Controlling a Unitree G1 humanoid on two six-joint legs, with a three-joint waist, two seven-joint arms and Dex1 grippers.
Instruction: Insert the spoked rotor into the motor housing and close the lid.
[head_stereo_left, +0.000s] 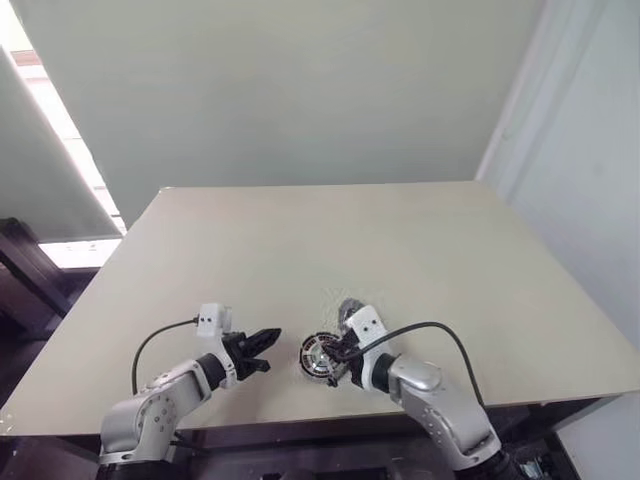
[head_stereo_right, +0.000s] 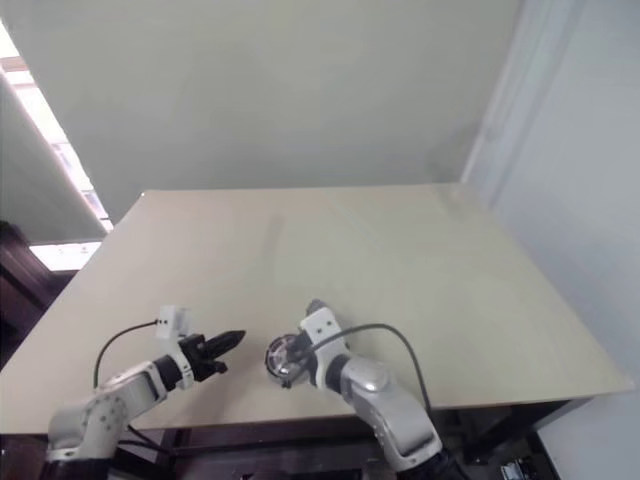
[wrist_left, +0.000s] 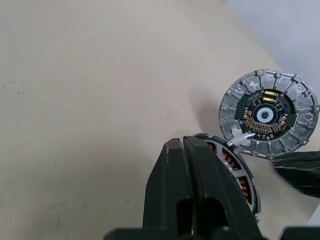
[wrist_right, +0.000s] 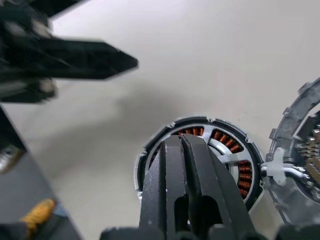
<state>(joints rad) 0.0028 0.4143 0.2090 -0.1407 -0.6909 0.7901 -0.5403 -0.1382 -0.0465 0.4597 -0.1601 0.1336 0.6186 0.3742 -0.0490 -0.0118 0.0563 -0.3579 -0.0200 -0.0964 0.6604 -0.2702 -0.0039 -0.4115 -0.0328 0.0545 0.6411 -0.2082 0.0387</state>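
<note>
On the left, the left gripper (head_stereo_left: 268, 343) hangs over bare table (head_stereo_left: 420, 240) with its two black fingers pressed together on nothing, pointing toward the parts and a little apart from them. Just to its right, near the table's front edge, sits the motor housing (wrist_right: 200, 160), its copper windings showing in a ring under pale silver spokes that cross the opening, so the spoked rotor (wrist_right: 223, 156) appears to be already seated inside, though I cannot be sure it is fully down. The right gripper (wrist_right: 181, 150) is directly over the housing, fingers closed against each other and gripping nothing, their tips on or just above the near side of the rotor. Further right, the lid (wrist_left: 269, 114) stands tilted up beside the housing, its inner face with a dark centre and ribbed rim turned toward the left wrist camera, and a short white wire seems to tie it to the housing. The risks follow from that layout. If the closed right fingers press off-centre, the rotor could tip or jam, or the light housing could slide toward the front edge nearby. If the lid is swung down before the rotor sits flat, it would likely rest crooked. The white wire could get pinched under the rim, and with both grippers crowded around one small part they could knock each other.
</note>
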